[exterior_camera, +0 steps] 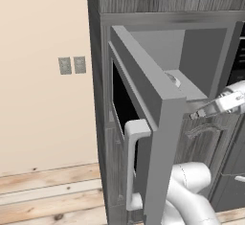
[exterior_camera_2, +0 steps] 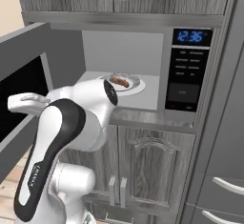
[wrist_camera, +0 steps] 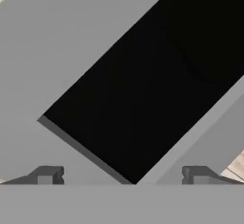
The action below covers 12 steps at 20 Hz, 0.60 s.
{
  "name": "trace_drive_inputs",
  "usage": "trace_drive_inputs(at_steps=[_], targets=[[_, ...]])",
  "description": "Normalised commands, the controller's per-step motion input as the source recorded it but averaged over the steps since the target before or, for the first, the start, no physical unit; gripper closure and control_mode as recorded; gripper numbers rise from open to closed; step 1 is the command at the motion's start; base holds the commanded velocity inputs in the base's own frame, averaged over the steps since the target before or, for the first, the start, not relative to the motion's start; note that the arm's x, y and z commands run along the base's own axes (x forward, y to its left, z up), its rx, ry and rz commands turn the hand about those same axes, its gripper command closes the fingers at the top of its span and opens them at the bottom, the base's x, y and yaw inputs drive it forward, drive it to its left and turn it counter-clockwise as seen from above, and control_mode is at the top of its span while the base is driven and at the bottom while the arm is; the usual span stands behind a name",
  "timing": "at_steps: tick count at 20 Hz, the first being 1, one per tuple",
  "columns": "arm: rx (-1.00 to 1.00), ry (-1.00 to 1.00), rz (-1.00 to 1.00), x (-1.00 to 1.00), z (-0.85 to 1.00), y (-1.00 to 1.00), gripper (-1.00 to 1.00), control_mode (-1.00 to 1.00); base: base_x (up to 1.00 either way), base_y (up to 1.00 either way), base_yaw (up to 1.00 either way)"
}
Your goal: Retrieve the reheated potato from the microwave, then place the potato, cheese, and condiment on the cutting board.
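Nearest the cameras, the white arm fills the lower left of the right base view and rises at the lower right of the left base view. The hand (wrist_camera: 123, 175) sits close against the inner face of the microwave door (exterior_camera: 143, 99); in the hand view its two dark tips stand far apart at the bottom of the frame with nothing between them, so it is released and grasping nothing. The door's dark window runs diagonally across that view.

The door is swung wide open; in the left base view it juts toward the camera through the middle of the frame, with its pale bar handle (exterior_camera: 132, 162) at lower centre. So the opening step looks done.

Farther in, the cavity of the microwave (exterior_camera_2: 190, 66) is open at the centre of the right base view. On its floor lies a pale plate (exterior_camera_2: 136, 87), and on the plate rests the potato (exterior_camera_2: 119, 81), a small tan-pink lump, untouched and well apart from the hand.

Judging by this, the task is at an early stage: the potato has yet to be reached, lifted out and carried to the cutting board, and the cheese and condiment remain to be placed as well.
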Motion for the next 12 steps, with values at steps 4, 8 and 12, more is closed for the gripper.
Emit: trace_drive_inputs(at_steps=[4,8,12], targets=[[-0.08,-0.09,0.00,0.45,0.16,-0.15,-1.00,-1.00,0.00,0.00,0.00],[-0.13,-0.22,0.00,0.46,0.03,-0.09,-1.00,-1.00,0.00,0.00,0.00],[-0.25,-0.46,0.00,0.30,-0.15,-0.14,-1.00,-1.00,0.00,0.00,0.00]])
